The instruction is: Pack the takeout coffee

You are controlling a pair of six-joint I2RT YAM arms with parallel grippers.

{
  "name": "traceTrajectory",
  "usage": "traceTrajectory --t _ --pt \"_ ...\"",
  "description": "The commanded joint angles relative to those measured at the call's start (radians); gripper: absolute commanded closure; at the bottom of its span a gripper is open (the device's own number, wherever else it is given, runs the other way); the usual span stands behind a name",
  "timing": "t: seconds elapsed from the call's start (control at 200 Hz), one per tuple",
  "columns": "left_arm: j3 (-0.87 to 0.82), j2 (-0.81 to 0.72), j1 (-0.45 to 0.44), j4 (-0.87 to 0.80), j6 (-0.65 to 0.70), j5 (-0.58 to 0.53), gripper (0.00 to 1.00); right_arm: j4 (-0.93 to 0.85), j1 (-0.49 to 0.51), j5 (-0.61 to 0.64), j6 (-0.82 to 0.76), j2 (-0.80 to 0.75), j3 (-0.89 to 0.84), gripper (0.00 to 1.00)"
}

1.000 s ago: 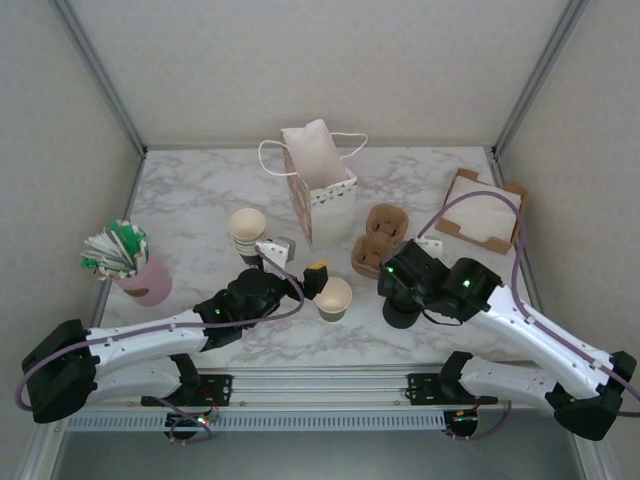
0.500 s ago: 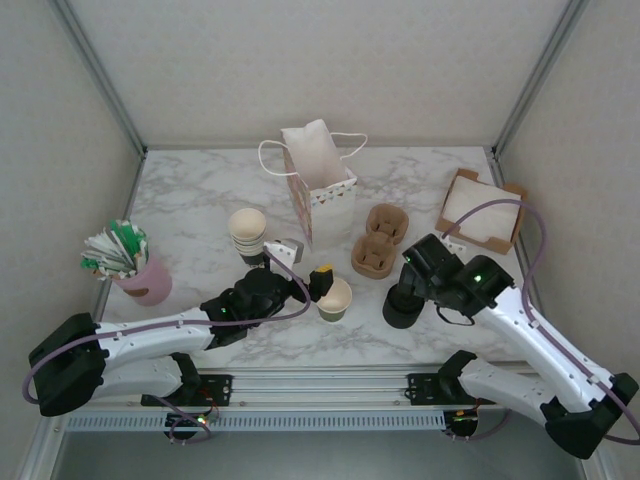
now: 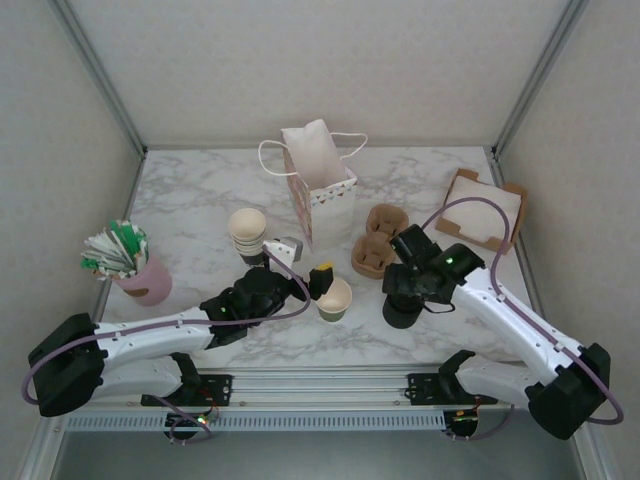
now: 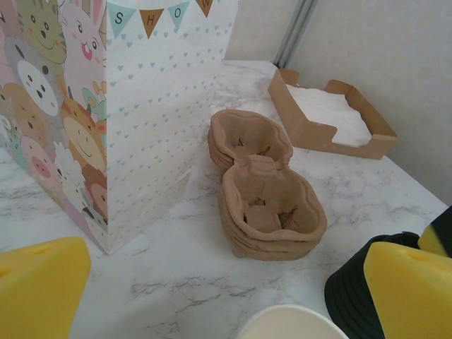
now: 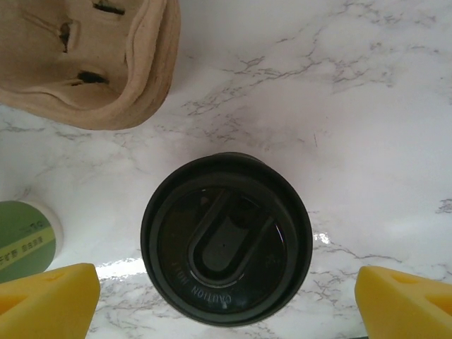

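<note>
The takeout coffee cup (image 3: 334, 298) stands near the front centre, a single paper cup, cream inside and green outside, its top open. My left gripper (image 3: 302, 260) is open just left of it. In the left wrist view the cup's rim (image 4: 289, 323) shows at the bottom edge, between and below the yellow pads (image 4: 39, 282). My right gripper (image 3: 405, 288) hangs open straight above the squat black stack of lids (image 3: 402, 312). In the right wrist view the top lid (image 5: 226, 240) lies between the pads (image 5: 406, 304), untouched, with the cup (image 5: 25, 236) at the left edge.
A printed paper bag (image 3: 318, 185) stands open behind the cup. Brown pulp cup carriers (image 3: 378, 238) lie right of the bag. A cardboard napkin box (image 3: 482, 212) is at the back right, a stack of cream cups (image 3: 247, 232) at the left, and a pink holder of sachets (image 3: 130, 262) far left.
My right arm has come down and turned, bringing its gripper upright over the lid stack. My left gripper has barely moved.
</note>
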Motion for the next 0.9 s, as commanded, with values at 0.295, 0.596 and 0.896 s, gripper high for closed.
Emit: traceTrajectory --t 0.295,0.596,0.896 --pt "0.017 -0.035 -0.006 -0.021 0.011 -0.023 0.00 0.101 -0.061 -0.083 -0.045 0.052 -0.070 0.12" --pt "0.021 -0.031 -0.006 -0.026 0.015 -0.028 0.00 0.103 -0.073 -0.073 -0.049 0.101 -0.080 0.13" --pt "0.020 -0.027 -0.006 -0.025 0.018 -0.028 0.00 0.103 -0.075 -0.072 -0.045 0.105 -0.090 0.15"
